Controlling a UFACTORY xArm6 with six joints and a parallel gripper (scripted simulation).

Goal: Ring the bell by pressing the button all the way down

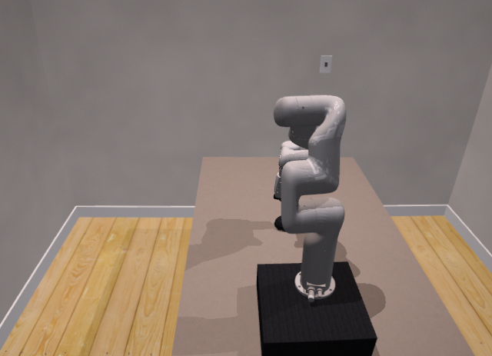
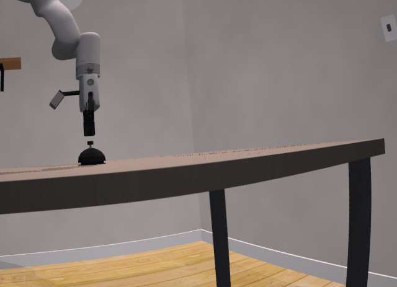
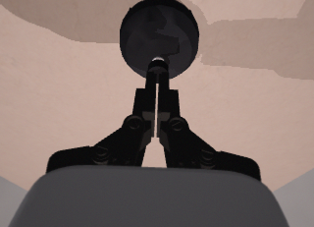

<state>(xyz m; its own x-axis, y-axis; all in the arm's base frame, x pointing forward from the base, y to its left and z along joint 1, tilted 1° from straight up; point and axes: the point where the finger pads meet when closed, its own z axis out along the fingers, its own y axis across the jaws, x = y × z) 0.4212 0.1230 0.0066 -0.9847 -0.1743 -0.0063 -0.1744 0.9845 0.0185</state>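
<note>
The black dome bell (image 2: pixel 92 157) stands upright on the brown table, with its small button (image 2: pixel 90 143) up on a short stem. My gripper (image 2: pixel 89 134) is shut and empty, pointing straight down, its fingertips a small gap above the button. In the wrist view the shut fingers line up over the bell (image 3: pixel 159 36), and their tips cover most of the button (image 3: pixel 157 60). In the top view the arm (image 1: pixel 314 178) hides the gripper and most of the bell; only a dark edge (image 1: pixel 278 223) shows.
The arm stands on a black base block (image 1: pixel 314 308) at the near end of the long table (image 1: pixel 286 241). A wooden floor lies on both sides. A small camera bracket (image 2: pixel 59 98) sticks out beside the wrist.
</note>
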